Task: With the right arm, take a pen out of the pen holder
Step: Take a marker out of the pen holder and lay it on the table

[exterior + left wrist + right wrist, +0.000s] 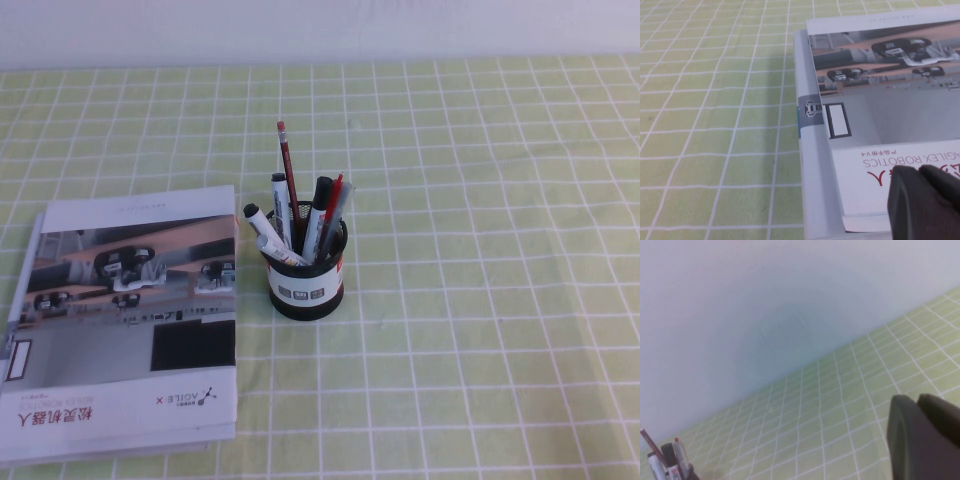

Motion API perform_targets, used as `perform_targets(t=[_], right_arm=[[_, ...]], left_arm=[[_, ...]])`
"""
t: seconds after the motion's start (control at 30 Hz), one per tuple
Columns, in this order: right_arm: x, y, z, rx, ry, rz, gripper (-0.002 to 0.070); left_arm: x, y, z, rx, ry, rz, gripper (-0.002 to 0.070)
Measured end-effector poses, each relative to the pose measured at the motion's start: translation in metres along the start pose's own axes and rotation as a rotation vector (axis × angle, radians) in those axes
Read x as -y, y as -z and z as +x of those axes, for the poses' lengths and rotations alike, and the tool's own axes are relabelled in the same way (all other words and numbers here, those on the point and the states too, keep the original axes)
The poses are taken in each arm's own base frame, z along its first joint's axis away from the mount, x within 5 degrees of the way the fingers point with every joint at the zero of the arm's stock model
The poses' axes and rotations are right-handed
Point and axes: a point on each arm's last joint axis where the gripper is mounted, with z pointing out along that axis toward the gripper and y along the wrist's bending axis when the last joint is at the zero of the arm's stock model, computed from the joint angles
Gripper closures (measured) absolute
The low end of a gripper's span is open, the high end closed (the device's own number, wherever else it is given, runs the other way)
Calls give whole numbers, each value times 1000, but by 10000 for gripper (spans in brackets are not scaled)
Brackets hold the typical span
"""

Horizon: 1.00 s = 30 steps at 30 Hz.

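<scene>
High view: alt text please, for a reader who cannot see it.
A black pen holder stuffed with pens stands mid-table on a green checked cloth, a robotics booklet lying to its left. Neither arm appears here; wrist views show the left gripper above the booklet and the right gripper above the cloth, jaws shut.

Pens upright in black holder
</scene>
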Motion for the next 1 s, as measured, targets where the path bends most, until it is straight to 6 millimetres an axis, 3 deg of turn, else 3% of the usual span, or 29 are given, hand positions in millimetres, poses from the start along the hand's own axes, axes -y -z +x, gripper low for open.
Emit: perform_targets(t=[0.27, 0.43, 0.73, 1.0], right_arm=[[-2, 0, 3, -60, -21, -3, 689], [-18, -5, -12, -175, -14, -3, 689], [-45, -46, -39, -473, 162, 30, 689], [-47, -88, -35, -664, 226, 38, 689]], left_arm=[[0, 0, 0, 0, 0, 0, 680], [0, 0, 0, 0, 0, 0, 680], [0, 0, 0, 0, 0, 0, 680], [0, 0, 0, 0, 0, 0, 680]])
